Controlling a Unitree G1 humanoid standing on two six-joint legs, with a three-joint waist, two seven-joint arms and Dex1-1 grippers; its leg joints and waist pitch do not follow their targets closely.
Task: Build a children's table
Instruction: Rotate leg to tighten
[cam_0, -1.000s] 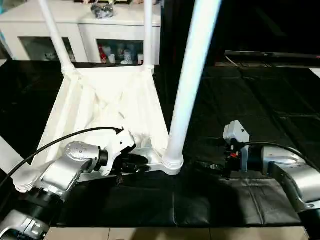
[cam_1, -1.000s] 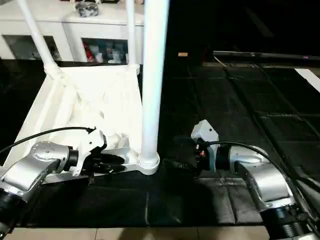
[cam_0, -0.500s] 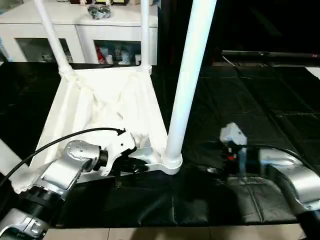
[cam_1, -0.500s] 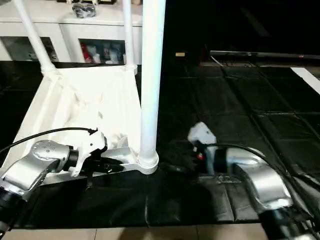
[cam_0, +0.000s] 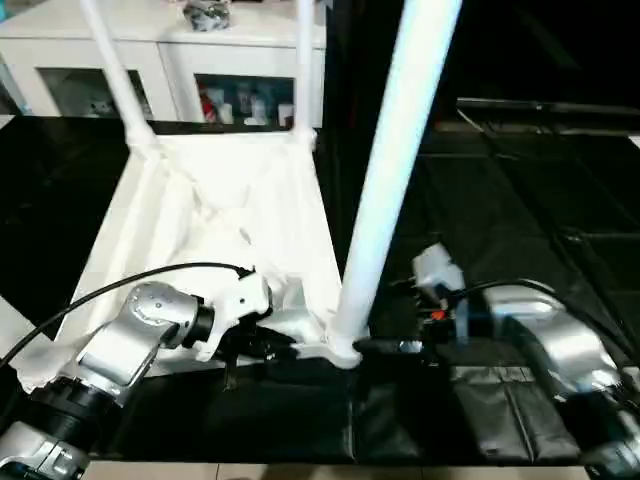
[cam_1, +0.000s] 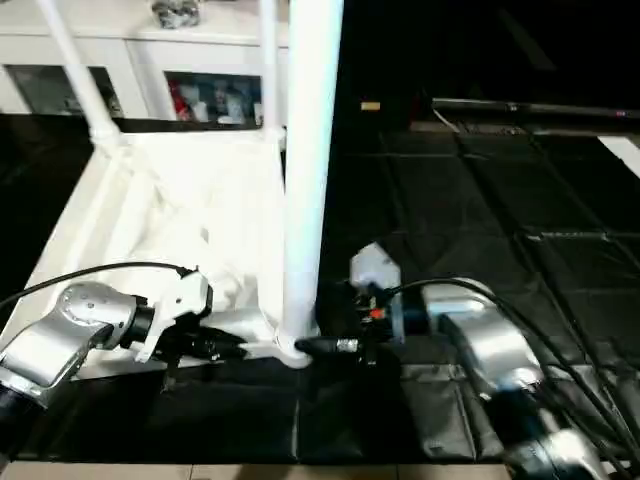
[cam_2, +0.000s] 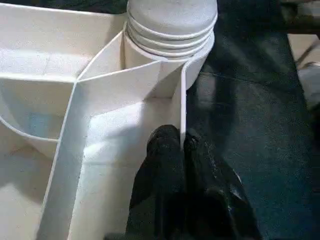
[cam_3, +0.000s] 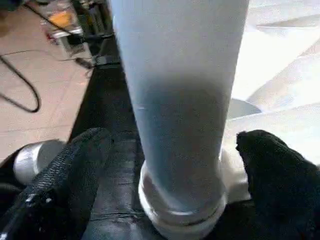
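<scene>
A: Left side first. Silver left forearm angled in from the near left corner, wrist turned inward, left gripper level and low over the black mat.
B: Fingers?
A: Pinched shut on the thin upright rim of the table top, one black finger on each face of the wall, just beside the near corner socket.
B: And the table itself?
A: Upside down on the mat, ribbed underside up, in the left half of the head view. Two far legs upright in the back corners, in front of a white cabinet. One thick near leg upright in the socket at the near right corner.
B: Now the right.
A: Right forearm bent in from the right edge, wrist level, right gripper aimed leftward at the foot of that near leg.
B: Closed on it?
A: No. Spread wide, one finger on each side of the tube, apart from it on both sides.
</scene>
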